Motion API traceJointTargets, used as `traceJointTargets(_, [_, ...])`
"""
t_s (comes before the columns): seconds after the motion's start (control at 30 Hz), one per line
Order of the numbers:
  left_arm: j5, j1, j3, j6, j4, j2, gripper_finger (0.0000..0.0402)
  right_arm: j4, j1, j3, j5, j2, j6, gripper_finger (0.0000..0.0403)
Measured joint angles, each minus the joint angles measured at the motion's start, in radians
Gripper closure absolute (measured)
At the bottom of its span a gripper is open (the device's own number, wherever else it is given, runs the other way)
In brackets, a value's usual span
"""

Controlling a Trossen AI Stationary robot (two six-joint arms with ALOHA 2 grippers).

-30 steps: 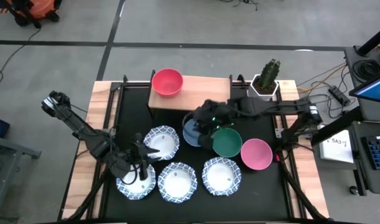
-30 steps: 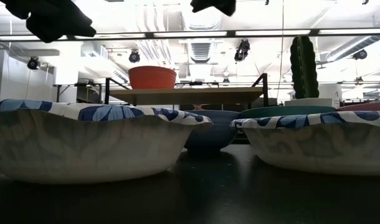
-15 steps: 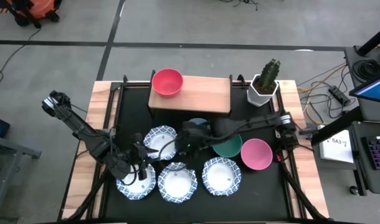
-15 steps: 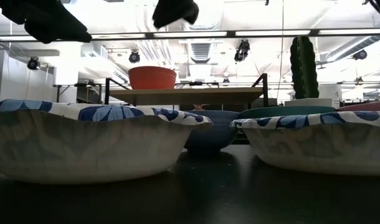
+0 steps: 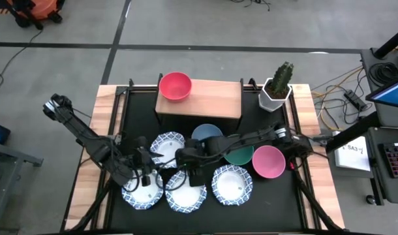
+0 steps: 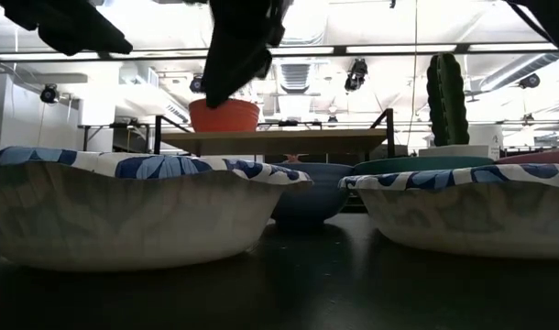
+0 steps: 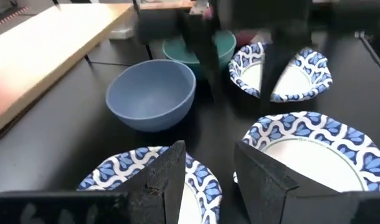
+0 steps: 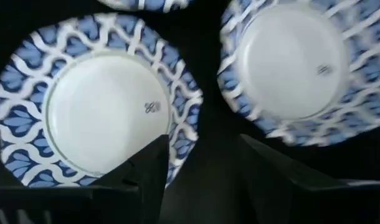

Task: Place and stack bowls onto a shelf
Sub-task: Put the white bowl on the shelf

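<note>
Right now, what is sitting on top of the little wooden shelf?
Only one red bowl sits on the shelf, at its left end. The rest of the board is bare. Underneath is hidden from above.

Grey concrete floor point(image 5: 205, 26) with dark seams, bright ceiling light strips point(image 6: 399, 48), blue-lit screen point(image 5: 389, 91) at right

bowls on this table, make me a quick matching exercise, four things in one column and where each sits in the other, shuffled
Things:
1. red bowl
2. blue bowl
3. pink bowl
4. cactus pot

Places:
A. on the black tabletop, at the right end of the bowl group
B. on the wooden shelf, at its left end
C. on the table just right of the shelf
D. on the tabletop in front of the shelf, next to the green bowl

Pairs: 1-B, 2-D, 3-A, 4-C
</note>
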State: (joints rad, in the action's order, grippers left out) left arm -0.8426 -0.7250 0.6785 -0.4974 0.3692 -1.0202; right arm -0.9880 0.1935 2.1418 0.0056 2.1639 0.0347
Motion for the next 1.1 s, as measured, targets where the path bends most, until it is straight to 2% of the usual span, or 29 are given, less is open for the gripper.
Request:
traceJointTargets(0.2, [-0.013,0.000,0.000,0.014,0.001,0.023,0.0281,-0.009,0.018,-0.003,0.004,0.055,0.157,0.0224])
traceJointTargets(0.33, [-0.013,0.000,0.000,0.021,0.004,0.024,0.0281,-0.013,0.027,-0.003,0.056,0.080,0.235,0.0232])
traceJointTargets(0.83, [-0.012,0.000,0.000,0.022,0.006,0.024,0.0281,0.005,0.047,-0.013,0.058,0.153,0.281,0.0248])
traceJointTargets(0.97, [-0.012,0.000,0.000,0.022,0.006,0.024,0.0281,0.006,0.047,-0.013,0.039,0.163,0.281,0.0270])
traceJointTargets(1.1, [-0.013,0.000,0.000,0.019,0.006,0.024,0.0281,0.005,0.047,-0.013,0.038,0.151,0.295,0.0319])
